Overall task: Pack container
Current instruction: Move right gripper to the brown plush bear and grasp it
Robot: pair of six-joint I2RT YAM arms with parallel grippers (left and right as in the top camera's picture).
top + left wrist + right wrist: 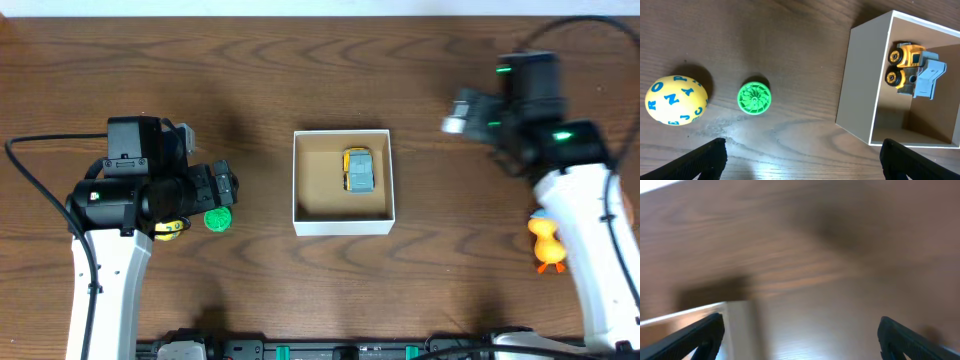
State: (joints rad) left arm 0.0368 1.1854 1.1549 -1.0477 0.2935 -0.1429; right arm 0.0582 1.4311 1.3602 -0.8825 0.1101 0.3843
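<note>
The container [342, 221], a square white-walled box with a brown inside, sits mid-table; it also shows in the left wrist view [856, 85]. A yellow and grey toy truck [358, 169] lies inside it, seen too in the left wrist view [912, 70]. A green ridged disc [217, 218] and a yellow lettered ball [170, 229] lie left of the box, both in the left wrist view [754, 98] [676, 99]. A yellow duck [546, 243] lies at the right. My left gripper [801, 160] is open and empty above the wood near the disc. My right gripper [800, 337] is open, empty and blurred.
The right arm's white link [590, 250] runs beside the duck. The left arm's body [140, 190] partly covers the yellow ball from overhead. A white box edge [737, 310] shows blurred in the right wrist view.
</note>
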